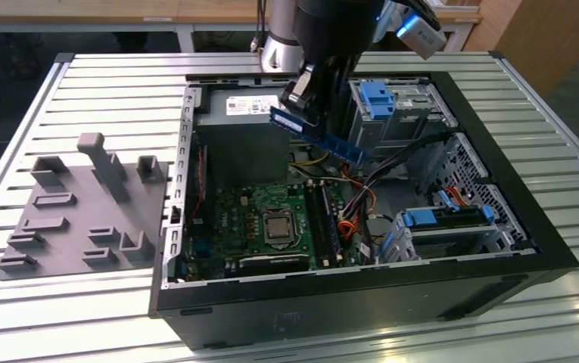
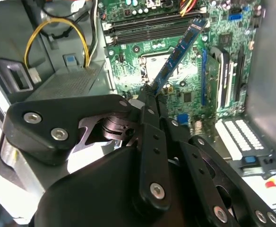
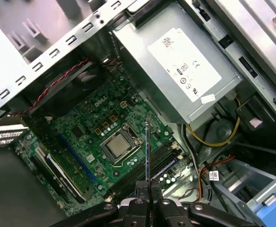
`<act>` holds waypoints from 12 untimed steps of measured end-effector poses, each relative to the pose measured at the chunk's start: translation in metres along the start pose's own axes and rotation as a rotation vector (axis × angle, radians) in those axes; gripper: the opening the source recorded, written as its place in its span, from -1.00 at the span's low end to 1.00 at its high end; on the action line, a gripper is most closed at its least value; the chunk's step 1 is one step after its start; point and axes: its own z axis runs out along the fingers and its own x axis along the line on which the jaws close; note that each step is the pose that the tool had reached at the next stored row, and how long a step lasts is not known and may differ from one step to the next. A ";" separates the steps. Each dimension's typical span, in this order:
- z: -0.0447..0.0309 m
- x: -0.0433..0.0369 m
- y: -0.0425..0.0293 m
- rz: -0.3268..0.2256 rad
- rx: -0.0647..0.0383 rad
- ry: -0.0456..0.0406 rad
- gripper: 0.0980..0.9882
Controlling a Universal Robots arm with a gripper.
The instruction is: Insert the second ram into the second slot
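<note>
My gripper is shut near the middle of the second ram, a thin blue board with a small white label. In the exterior view it hangs tilted, high above the open computer case. In the second wrist view the second ram slants out from my black fingertips over the green motherboard. In the first wrist view the second ram appears edge-on as a thin line above the gripper, over the long memory slots. It is clear of the memory slots. I cannot tell which one is the second slot.
The processor socket lies beside the slots. A grey power supply, drive bays with light-blue clips and loose cables crowd the case. A grey holder block sits on the slatted table at the exterior view's left.
</note>
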 end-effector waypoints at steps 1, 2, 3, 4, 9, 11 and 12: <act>0.0001 0.0000 0.0000 0.017 0.000 -0.0005 -0.92; 0.0002 0.0000 0.0000 0.034 0.000 -0.0010 -0.92; 0.0003 0.0000 0.0000 0.050 0.000 -0.0016 -0.92; 0.0004 0.0000 0.0000 0.066 0.000 -0.0021 -0.92; 0.0007 0.0000 0.0000 0.146 0.001 -0.0050 -0.92; 0.0008 0.0000 0.0000 0.177 0.001 -0.0061 -0.92; 0.0008 0.0000 0.0000 0.193 0.001 -0.0067 -0.92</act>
